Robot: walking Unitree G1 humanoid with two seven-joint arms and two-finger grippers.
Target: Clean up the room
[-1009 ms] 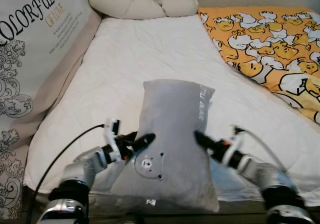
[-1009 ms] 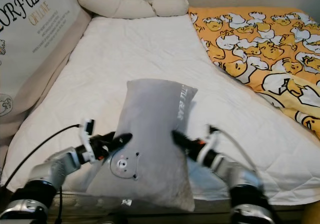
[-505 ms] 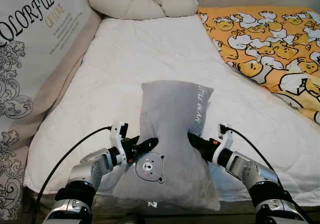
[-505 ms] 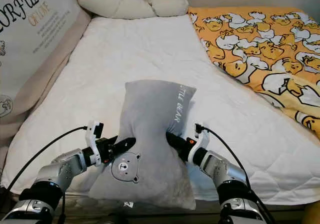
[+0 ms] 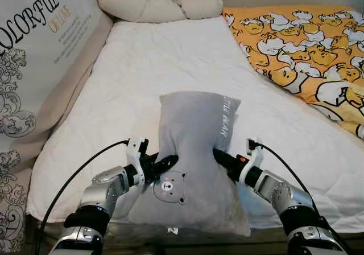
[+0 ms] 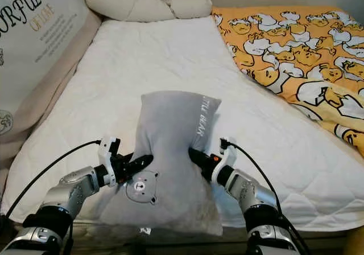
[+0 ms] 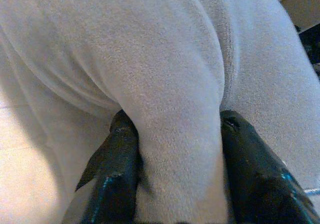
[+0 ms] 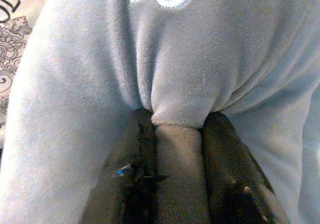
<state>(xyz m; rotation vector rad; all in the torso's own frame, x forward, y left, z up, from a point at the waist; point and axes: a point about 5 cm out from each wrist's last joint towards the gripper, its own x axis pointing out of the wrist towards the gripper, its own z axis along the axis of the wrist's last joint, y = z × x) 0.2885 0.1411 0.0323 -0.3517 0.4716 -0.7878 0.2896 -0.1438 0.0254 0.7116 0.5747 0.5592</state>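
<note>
A grey pillow [image 5: 196, 152] with a small bear face patch [image 5: 169, 190] lies at the near edge of the white mattress [image 5: 170, 61], its long axis running from about 6 to 12 o'clock, with pale lettering along its edge at about 1 o'clock. Nothing here serves as a container; the mattress simply bears the pillow.

The left gripper [image 5: 165, 165] bites into the pillow's side at 9 o'clock. In the left wrist view its two black fingers [image 7: 116, 176] are closed onto a thick fold of grey plush that bulges between them. The right gripper [image 5: 219, 155] pinches the opposite side at 3 o'clock; in the right wrist view its fingers [image 8: 225, 174] squeeze a narrower tuck of the fabric, with part of a white embroidered letter just beyond.

At 12 o'clock a cream bolster [image 5: 159, 5] lies across the head of the mattress. At 2 o'clock an orange duck-print blanket [image 5: 301, 44] covers the mattress and is cut off by the frame edge. At 9 to 10 o'clock a printed cloth with lettering [image 5: 40, 44] is also cut off, so its words read only partly. The pillow's near end overhangs the mattress edge, and the fingertips are buried in the plush.
</note>
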